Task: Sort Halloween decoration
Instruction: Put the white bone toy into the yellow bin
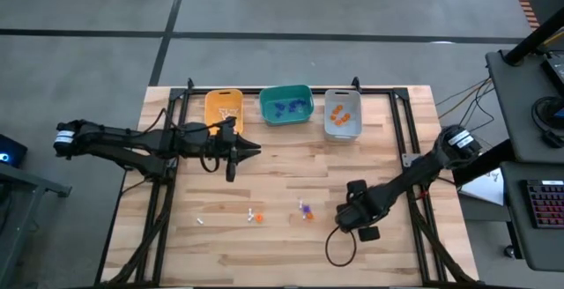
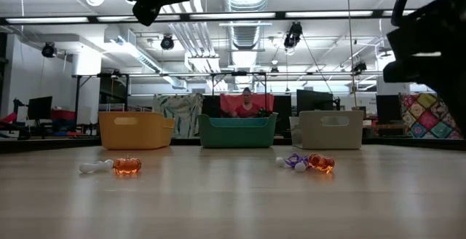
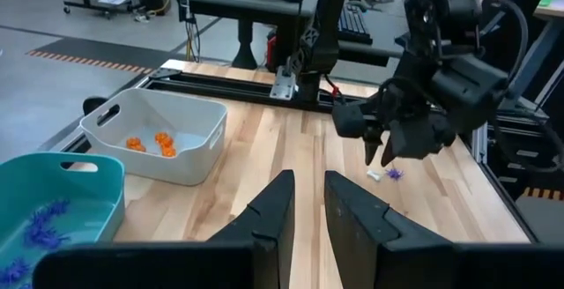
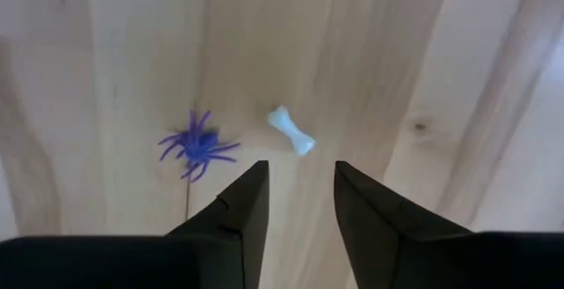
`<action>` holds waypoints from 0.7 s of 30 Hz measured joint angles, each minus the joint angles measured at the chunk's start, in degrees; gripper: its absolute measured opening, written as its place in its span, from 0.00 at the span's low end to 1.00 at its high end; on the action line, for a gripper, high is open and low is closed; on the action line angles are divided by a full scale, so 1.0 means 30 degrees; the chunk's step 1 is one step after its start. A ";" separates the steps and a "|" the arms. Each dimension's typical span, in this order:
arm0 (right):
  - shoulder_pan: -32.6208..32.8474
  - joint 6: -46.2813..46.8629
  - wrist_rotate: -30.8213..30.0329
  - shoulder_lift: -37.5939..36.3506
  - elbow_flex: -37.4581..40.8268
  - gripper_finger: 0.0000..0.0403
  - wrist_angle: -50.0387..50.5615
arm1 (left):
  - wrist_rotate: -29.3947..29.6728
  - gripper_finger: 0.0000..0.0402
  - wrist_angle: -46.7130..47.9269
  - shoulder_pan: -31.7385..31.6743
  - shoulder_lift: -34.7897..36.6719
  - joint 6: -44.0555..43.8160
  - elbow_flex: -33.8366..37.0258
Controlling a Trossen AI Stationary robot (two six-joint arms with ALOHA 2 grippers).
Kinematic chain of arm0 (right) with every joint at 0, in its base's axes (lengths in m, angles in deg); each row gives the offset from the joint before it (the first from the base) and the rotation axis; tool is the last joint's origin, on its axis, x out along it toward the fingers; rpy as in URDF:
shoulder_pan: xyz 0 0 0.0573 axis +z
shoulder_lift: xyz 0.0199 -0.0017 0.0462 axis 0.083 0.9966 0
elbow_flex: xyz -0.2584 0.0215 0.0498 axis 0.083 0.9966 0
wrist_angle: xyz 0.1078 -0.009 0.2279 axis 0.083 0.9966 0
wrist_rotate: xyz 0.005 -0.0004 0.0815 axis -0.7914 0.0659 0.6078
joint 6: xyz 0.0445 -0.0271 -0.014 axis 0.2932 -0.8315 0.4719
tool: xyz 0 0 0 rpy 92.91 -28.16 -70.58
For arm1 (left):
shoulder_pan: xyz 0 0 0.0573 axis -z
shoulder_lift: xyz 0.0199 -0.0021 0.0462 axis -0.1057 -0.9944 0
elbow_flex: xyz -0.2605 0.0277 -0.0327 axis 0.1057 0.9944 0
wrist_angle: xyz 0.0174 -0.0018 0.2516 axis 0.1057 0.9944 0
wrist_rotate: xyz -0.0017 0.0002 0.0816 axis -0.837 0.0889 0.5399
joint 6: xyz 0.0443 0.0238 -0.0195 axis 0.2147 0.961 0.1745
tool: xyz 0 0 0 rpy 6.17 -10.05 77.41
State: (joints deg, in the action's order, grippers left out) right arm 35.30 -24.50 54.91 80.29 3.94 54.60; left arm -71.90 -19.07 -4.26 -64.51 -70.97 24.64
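Tiny trinkets lie on the wooden table: a white one [image 1: 200, 221], an orange one [image 1: 256, 216], and a small group of purple, orange and white ones [image 1: 305, 210]. In the right wrist view a purple spider [image 4: 196, 145] and a white bone [image 4: 292, 131] lie flat just ahead of my fingers. My right gripper [image 1: 339, 216] [image 4: 300, 188] is open and empty, close above the table to the right of that group. My left gripper [image 1: 256, 151] [image 3: 307, 205] hangs above the table's middle, in front of the bins, empty, with a narrow gap between its fingers.
Three bins stand along the far edge: yellow [image 1: 224, 108], teal [image 1: 285, 104] with purple trinkets, grey [image 1: 342, 113] with orange ones. A dark metal frame [image 1: 405, 139] runs round the table. A person [image 2: 246, 102] sits in the room behind.
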 joint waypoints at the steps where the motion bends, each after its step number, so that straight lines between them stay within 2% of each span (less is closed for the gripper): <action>1: -0.0012 0.0009 0.0013 0.0223 -0.0022 0.31 -0.0025 | 0.0000 0.12 -0.0007 0.0000 0.0006 0.0000 -0.0006; 7: -0.0019 -0.0676 0.0013 0.0982 -0.0027 0.33 -0.0530 | -0.0003 0.12 -0.0058 0.0000 -0.0009 0.0000 0.0001; 12: -0.0055 -0.1542 -0.0030 0.1540 -0.0027 0.31 -0.0988 | -0.0007 0.12 -0.0065 -0.0007 -0.0009 0.0000 0.0001; 17: -0.0048 -0.2311 -0.0333 0.2271 -0.0111 0.25 -0.1076 | -0.0007 0.12 -0.0124 -0.0007 -0.0016 0.0000 0.0001; 21: -0.0194 -0.2691 -0.0237 0.2414 -0.0095 0.15 -0.1251 | -0.0015 0.12 -0.0130 -0.0007 -0.0016 0.0000 0.0001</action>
State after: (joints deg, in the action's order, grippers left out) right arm 34.71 -32.58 54.20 87.54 3.65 50.85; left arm -71.95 -19.46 -4.28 -64.56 -70.97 24.64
